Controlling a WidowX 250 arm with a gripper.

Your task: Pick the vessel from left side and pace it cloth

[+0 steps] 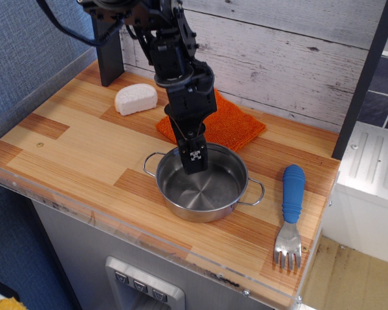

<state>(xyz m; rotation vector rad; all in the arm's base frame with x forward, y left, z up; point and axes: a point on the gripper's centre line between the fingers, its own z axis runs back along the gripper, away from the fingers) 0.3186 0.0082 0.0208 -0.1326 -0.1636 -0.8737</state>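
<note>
The vessel (210,190), a small shiny steel pot with two wire loop handles, stands on the wooden counter in front of the orange cloth (233,123). The cloth lies flat against the back wall, and the arm covers its left part. My gripper (194,160) points down with its tip at the pot's back-left rim, reaching just inside the pot. Only one dark finger with a white marker shows, so I cannot tell how the jaws stand. The pot rests on the counter, beside the cloth and not on it.
A white rounded lump (136,99) lies at the back left. A fork with a blue handle (291,210) lies right of the pot near the counter's right edge. A black post (108,48) stands at the back left, and a plank wall (291,58) runs behind.
</note>
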